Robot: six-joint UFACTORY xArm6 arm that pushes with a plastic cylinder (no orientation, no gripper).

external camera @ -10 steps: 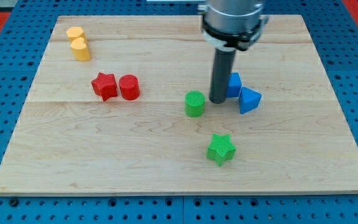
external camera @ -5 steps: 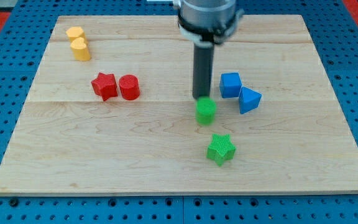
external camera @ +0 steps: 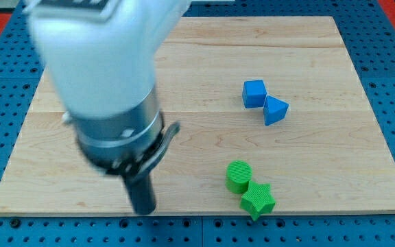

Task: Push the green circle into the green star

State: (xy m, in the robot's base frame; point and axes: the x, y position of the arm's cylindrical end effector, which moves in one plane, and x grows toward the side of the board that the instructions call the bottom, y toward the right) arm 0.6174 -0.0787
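On the wooden board (external camera: 321, 62), green circle (external camera: 238, 175) lies right of my tip (external camera: 143, 209), touching green star (external camera: 258, 200).

no readable text, label, number or sign shows anywhere.

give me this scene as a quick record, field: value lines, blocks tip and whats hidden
board: wooden table top on a blue pegboard
green circle: near the view's bottom, right of centre
green star: just below and right of the circle
contact: circle and star look to be touching
blue blocks: cube and a wedge-like block side by side at the view's right
my tip: at the board's bottom edge, well left of the green pair, touching no block
hidden: the arm covers the board's left part; no red or yellow blocks show
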